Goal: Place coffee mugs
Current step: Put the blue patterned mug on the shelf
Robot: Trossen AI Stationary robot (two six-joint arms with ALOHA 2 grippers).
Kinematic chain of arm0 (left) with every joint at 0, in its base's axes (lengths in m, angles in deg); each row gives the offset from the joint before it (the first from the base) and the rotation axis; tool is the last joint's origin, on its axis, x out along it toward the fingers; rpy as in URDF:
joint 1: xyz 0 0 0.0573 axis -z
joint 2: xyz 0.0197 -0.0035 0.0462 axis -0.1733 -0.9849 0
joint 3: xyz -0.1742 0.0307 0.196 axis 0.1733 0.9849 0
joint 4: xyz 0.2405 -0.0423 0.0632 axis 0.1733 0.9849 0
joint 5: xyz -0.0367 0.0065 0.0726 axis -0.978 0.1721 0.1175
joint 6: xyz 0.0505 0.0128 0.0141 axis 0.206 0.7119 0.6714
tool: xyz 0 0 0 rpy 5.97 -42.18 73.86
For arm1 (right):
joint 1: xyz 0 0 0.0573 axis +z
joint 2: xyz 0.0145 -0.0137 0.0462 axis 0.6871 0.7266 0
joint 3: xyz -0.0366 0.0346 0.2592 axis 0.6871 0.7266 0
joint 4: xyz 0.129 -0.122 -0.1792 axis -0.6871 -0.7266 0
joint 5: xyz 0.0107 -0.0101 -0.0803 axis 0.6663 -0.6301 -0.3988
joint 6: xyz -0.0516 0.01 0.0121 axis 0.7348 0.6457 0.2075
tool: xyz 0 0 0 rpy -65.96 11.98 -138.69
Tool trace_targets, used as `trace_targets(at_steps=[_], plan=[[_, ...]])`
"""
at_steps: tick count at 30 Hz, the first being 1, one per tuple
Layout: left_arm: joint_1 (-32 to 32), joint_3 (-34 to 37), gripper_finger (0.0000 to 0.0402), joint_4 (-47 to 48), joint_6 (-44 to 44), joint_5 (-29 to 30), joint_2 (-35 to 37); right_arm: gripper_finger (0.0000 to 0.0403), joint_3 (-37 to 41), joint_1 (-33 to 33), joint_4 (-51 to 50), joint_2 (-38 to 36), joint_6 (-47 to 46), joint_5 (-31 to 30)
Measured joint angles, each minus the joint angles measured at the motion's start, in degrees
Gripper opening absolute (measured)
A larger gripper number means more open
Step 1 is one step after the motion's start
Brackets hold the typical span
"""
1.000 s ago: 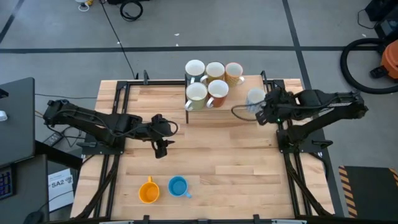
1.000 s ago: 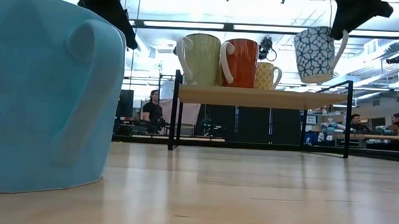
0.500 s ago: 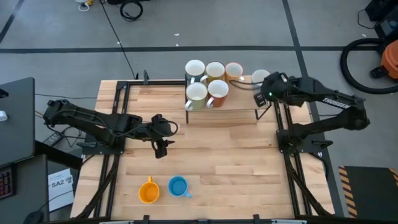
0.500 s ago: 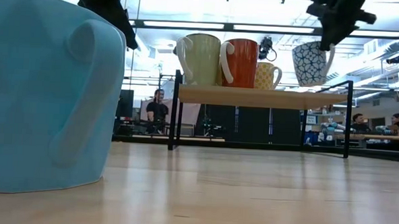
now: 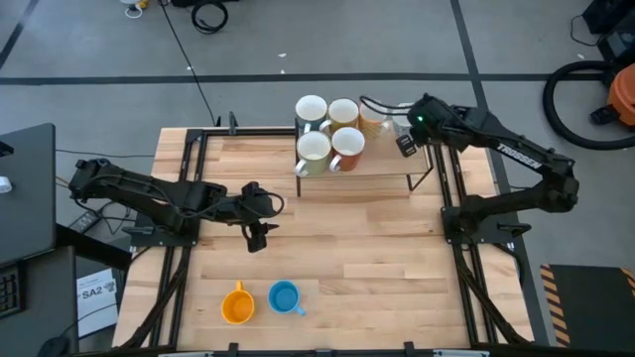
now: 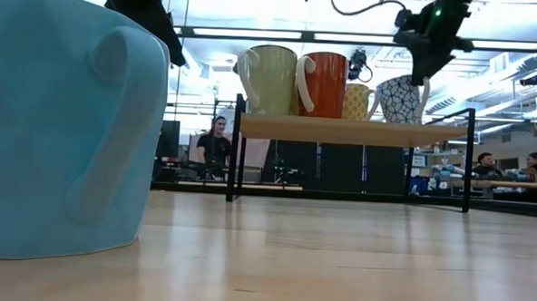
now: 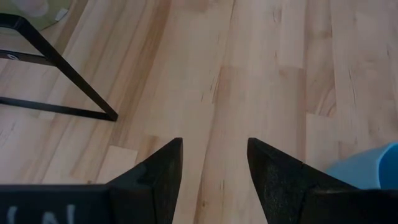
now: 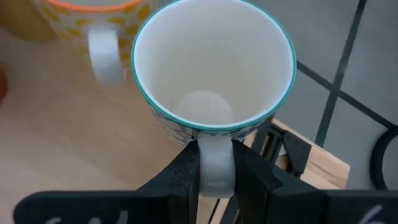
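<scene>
My right gripper [image 5: 403,132] is over the far right part of the wooden shelf [image 5: 382,164], shut on a white mug with a blue pattern [image 6: 396,99]. In the low view the mug's base is level with the shelf top [image 6: 351,130]. A white [image 5: 311,109], a cream [image 5: 343,113], a yellow-patterned [image 5: 373,115], a pale green [image 5: 314,147] and a reddish-brown mug [image 5: 348,142] stand on the shelf. An orange mug [image 5: 237,303] and a blue mug [image 5: 285,297] stand on the table near its near edge. My left gripper [image 5: 260,234] hovers open over the table's left middle. My right gripper pinches the patterned mug's handle [image 8: 214,148] between its two fingers [image 8: 186,169], one on each side of the loop. The mug [image 8: 214,68] is upright with its mouth up, beside the yellow-patterned mug. Whether its base touches the shelf I cannot tell.
The shelf is a black metal frame [image 6: 235,149] with a wood top at the table's far edge. Bare wood [image 7: 261,74] lies under the left gripper. People sit in the room behind the table [image 6: 216,144]. A black vacuum hose lies on the floor to the right [image 5: 585,99].
My right gripper has carried the patterned mug from beside the shelf's right end toward the far edge, then leftward and down, until the mug is level with the shelf top next to the yellow-patterned mug. It has stayed shut on the handle.
</scene>
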Motion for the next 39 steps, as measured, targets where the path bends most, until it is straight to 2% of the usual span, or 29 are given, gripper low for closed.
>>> trace_targets(at_steps=[9, 19, 39], plan=[[0.0, 0.0, 0.0188, -0.01, -0.02, 0.0, 0.0, 0.0083, -0.12, -5.01, 4.6, 4.11, 4.68, 3.79], [0.0, 0.0, 0.0188, 0.0, -0.03, 0.0, 0.0, 0.0083, -0.09, -7.14, 5.54, 3.36, 5.13, 8.89], [0.0, 0.0, 0.0188, 0.01, -0.07, 0.0, -0.01, 0.0103, 0.0, -7.11, 4.89, 3.42, 5.15, 8.81]])
